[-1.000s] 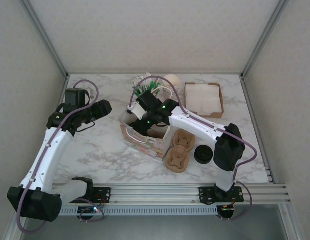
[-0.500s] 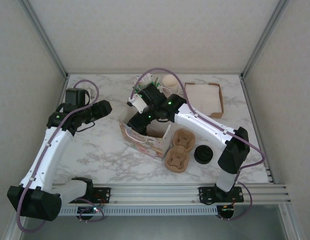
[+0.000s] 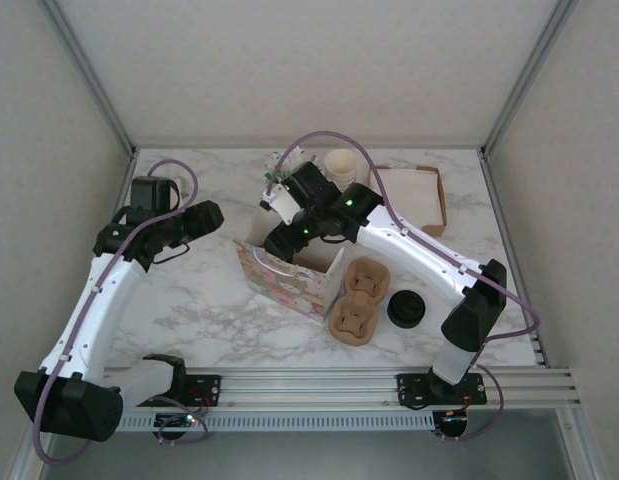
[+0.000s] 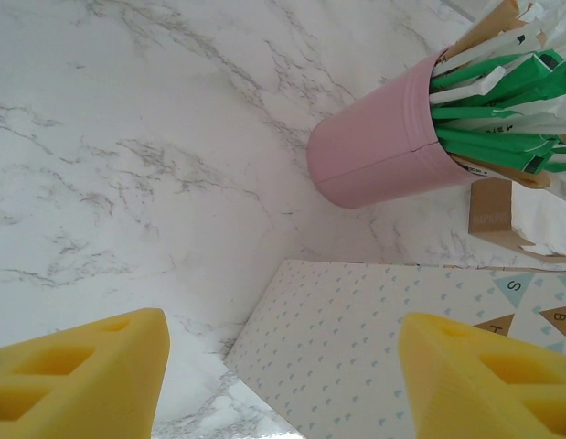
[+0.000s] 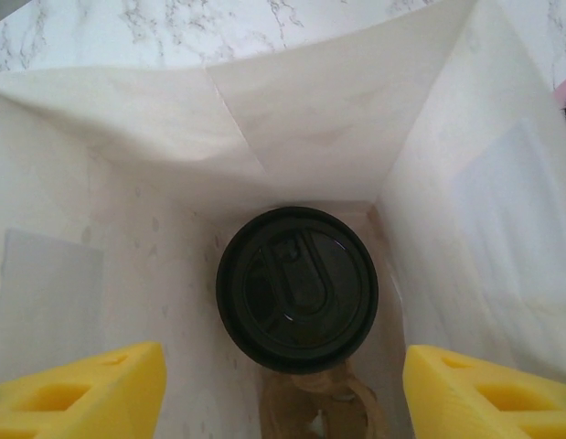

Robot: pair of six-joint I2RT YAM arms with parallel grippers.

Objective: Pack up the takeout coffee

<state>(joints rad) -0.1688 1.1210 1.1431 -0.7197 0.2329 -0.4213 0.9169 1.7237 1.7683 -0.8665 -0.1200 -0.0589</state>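
Down at the bottom of the paper bag (image 5: 310, 119) the coffee (image 5: 297, 288) stands upright, black lid up, close to the bag's far wall. A brown cardboard piece, kind unclear, lies just beside it. Bag stands near the middle of the bench (image 3: 189, 300). Right gripper (image 5: 283, 389) hangs over the bag mouth, fingers spread wide, nothing between them. Left gripper (image 4: 283, 366) is likewise spread and empty, hovering off the bag's left side and facing a pink cup of packets (image 4: 383, 160). Judgement: paper cup wall is soft and would crush under a hard squeeze. The lid looks slick and could pop off, so take hold around the wall just below the lid rim, never by the lid. Contents may slosh, so keep it level. Bag walls are thin and will flex on contact. Bench top is smooth, hard, marble-patterned, and the bag may slide on it. Stacked cups (image 3: 341, 163) sit at the far edge, a napkin tray (image 3: 407, 198) toward the far right corner, a cardboard carrier (image 3: 357, 300) right of the bag. Plain pale walls and metal rails enclose the bench.
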